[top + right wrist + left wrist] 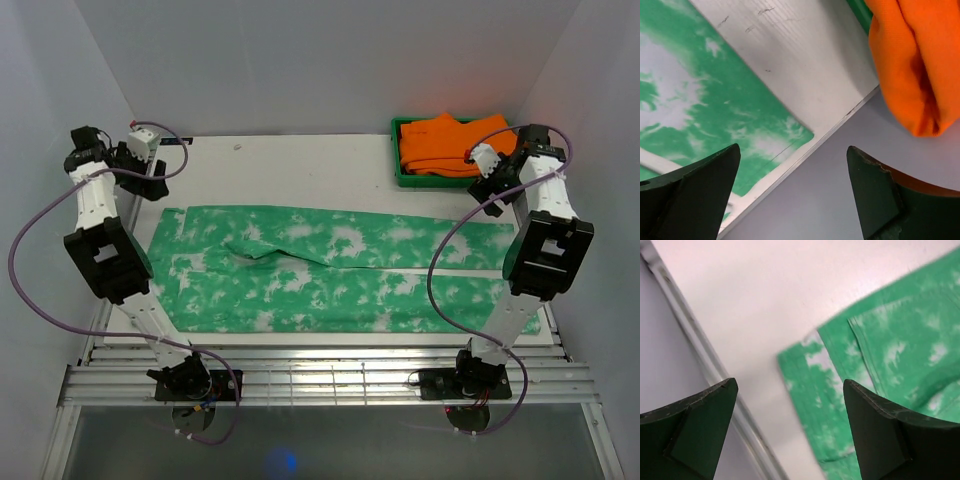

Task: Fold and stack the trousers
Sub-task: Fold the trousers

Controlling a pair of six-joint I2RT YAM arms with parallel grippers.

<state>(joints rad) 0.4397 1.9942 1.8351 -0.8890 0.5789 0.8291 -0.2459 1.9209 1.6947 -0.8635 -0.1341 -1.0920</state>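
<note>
— White table (270, 165) under the trousers (330, 270): why are they spread flat, legs side by side?
— Laid out for folding, I'd say. Orange garments (445, 145) sit beyond their far right end.
— And the arms?
— Left gripper (790, 385) above their left end, right gripper (792, 148) above their right corner; both jaws spread, empty, probably poised to take the ends.

robot lab booth: white walls (330, 60), slatted metal bench (320, 381)
</note>
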